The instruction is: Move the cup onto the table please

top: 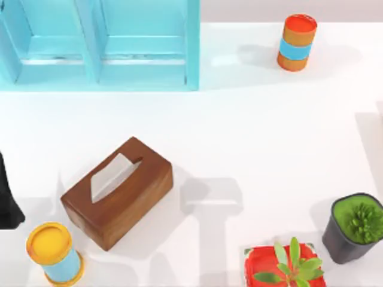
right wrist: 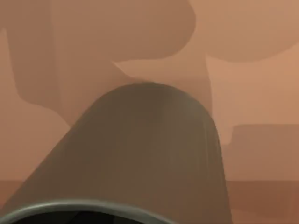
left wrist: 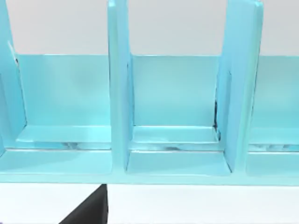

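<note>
Right pincer's wrist camera is pressed up against the small matte dark grey cylindrical cup (right wrist: 149, 158), and whether that pincer is clenched or released, I cannot tell. The cup's tapered side runs away from the lens with a curve of its rim nearest the camera. Behind it is a blurry orange-brown backdrop. From that close look I cannot say what the cup rests on or where it lies on the large flat white table (top: 257, 131).

Over to the left arm (top: 8, 197): it's a black shape parked at the table's left edge, just left of the brown wooden tissue box (top: 116, 191). Its grip I cannot tell either. The left wrist camera faces the light blue shelf cabinet (left wrist: 173, 116), looking straight into its open compartments. A strip of white tabletop lies in front and a black wedge (left wrist: 88, 212) pokes in at the edge.

From above, the cabinet stands at the far left corner. The tissue box sits angled at left centre, white tissue poking from its slot. Near it stands a yellow can with a blue band (top: 54, 254). An orange can with a blue band (top: 296, 42) stands far right. A dark squarish pot with a green plant (top: 353, 230) sits near right, beside a red square pot with a leafy plant (top: 281, 263).
</note>
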`<state>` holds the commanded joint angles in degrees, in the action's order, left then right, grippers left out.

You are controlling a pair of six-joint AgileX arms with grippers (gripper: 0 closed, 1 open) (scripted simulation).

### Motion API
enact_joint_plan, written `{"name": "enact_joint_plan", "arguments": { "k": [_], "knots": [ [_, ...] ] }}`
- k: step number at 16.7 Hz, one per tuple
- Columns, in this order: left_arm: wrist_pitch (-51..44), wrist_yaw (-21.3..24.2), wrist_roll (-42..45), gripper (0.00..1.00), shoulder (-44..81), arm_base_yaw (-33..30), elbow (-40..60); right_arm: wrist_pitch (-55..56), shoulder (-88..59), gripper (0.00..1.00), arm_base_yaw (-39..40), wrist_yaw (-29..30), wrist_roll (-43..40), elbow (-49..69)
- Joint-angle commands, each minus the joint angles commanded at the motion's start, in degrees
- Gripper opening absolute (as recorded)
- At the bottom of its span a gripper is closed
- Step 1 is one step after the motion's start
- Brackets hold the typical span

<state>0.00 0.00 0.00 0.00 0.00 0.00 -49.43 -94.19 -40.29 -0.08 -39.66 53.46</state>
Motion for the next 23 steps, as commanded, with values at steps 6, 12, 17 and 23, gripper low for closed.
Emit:
{"name": "enact_joint_plan", "arguments": {
  "k": [6, 12, 17, 23],
  "knots": [
    [0.0, 0.0, 0.0, 1.0, 0.0, 0.0, 0.0, 0.0, 0.0, 0.4, 0.0, 0.0, 0.0, 0.0],
    [0.0, 0.0, 0.0, 1.0, 0.0, 0.0, 0.0, 0.0, 0.0, 0.0, 0.0, 0.0, 0.0, 0.0],
    [0.0, 0.0, 0.0, 1.0, 0.0, 0.0, 0.0, 0.0, 0.0, 0.0, 0.0, 0.0, 0.0, 0.0],
    [0.0, 0.0, 0.0, 1.0, 0.0, 0.0, 0.0, -2.2, 2.2, 0.0, 2.3, 0.0, 2.3, 1.3]
  ]
}}
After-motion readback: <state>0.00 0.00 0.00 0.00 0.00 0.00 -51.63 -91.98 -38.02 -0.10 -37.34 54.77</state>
